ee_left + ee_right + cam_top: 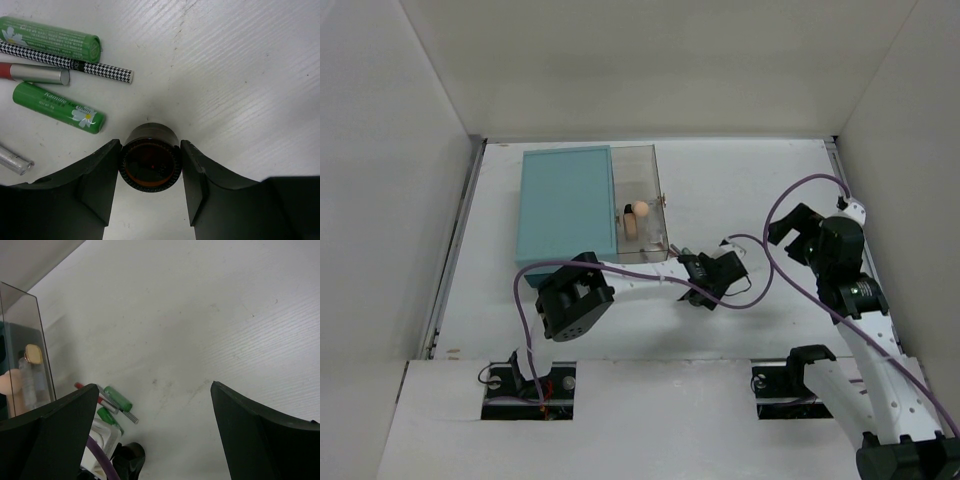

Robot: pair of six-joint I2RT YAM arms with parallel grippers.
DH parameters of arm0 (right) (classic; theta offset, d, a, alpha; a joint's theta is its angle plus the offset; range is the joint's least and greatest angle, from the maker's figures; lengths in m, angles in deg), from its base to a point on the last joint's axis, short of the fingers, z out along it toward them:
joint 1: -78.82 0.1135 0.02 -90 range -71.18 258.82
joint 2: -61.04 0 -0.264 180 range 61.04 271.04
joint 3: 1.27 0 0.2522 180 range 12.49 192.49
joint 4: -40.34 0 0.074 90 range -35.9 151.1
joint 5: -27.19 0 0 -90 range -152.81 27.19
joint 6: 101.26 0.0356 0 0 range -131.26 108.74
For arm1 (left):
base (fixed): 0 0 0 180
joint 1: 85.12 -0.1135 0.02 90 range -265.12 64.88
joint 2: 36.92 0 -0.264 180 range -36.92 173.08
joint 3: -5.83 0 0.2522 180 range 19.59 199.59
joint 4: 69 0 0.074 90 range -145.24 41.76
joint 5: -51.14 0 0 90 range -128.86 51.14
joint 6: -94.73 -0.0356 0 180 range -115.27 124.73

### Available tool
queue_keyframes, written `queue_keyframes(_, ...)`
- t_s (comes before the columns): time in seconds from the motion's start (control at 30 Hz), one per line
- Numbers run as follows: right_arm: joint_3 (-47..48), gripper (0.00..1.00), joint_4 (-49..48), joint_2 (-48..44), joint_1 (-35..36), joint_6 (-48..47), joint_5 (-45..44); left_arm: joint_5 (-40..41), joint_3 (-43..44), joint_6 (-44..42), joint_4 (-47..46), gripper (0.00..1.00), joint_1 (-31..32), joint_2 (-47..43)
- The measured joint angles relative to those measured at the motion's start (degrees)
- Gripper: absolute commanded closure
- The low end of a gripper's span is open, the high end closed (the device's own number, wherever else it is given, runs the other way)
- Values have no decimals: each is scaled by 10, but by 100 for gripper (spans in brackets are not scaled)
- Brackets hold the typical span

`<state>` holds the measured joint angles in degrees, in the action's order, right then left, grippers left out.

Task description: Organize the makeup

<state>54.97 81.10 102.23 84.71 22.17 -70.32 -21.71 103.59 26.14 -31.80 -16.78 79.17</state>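
Observation:
My left gripper (150, 156) is low over the table with its jaws closed against both sides of the round brown piece (150, 167), a dark lidded jar. To its left lie two green tubes (50, 35) (57, 106), a houndstooth pencil (70, 62), a red and grey pencil (35, 73) and a clear thin stick (12, 159). In the top view the left gripper (712, 277) is right of the clear organizer (655, 175), which holds the peach sponge (640, 210). My right gripper (155, 430) is open and empty, raised at the right (792, 232).
The big teal box (565, 205) stands against the organizer's left side at the back left. The right wrist view shows the organizer wall (25, 340), the tubes (118, 398) and the left gripper's body (127, 457). White walls enclose the table on three sides.

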Motion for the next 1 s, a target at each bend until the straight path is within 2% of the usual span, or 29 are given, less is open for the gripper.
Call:
queue_keyframes(0.2,0,0,0,-3,0,0,0,-2,-3,-26,7,90,4,-36)
queue_keyframes(0.43,0,0,-5,19,3,-1,0,-2,-8,-71,-1,89,10,-210)
queue_keyframes(0.6,-2,0,-13,43,20,-1,1,16,-7,-92,-28,88,-55,-294)
queue_keyframes(0.77,-2,0,-28,77,40,-1,0,22,9,-111,-53,88,-186,-270)
queue_keyframes(0.87,1,0,-38,104,57,-1,1,14,59,-116,-60,88,-252,-207)
queue_keyframes(1.0,13,0,-54,147,71,0,1,6,126,-119,-65,88,-306,-118)
